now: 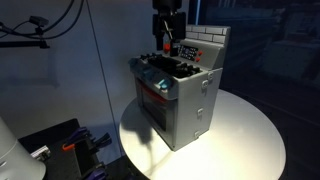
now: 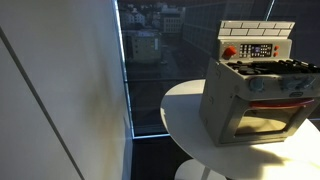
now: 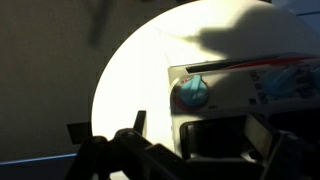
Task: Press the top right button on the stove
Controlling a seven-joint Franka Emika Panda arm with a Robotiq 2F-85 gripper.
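Note:
The stove is a small grey toy oven that stands on a round white table. It has a white brick-pattern back panel, black burners and a red-trimmed oven window. My gripper hangs over the front right corner of the stove top, away from the back panel, with its fingers wide apart and nothing in them. In the wrist view a round blue knob with a red rim sits on the front panel just above my dark fingers. The stove also shows in an exterior view, with a red button on its panel; my gripper is out of that view.
The table edge lies close around the stove. A dark window wall stands behind it. Dark equipment with an orange part lies on the floor beside the table.

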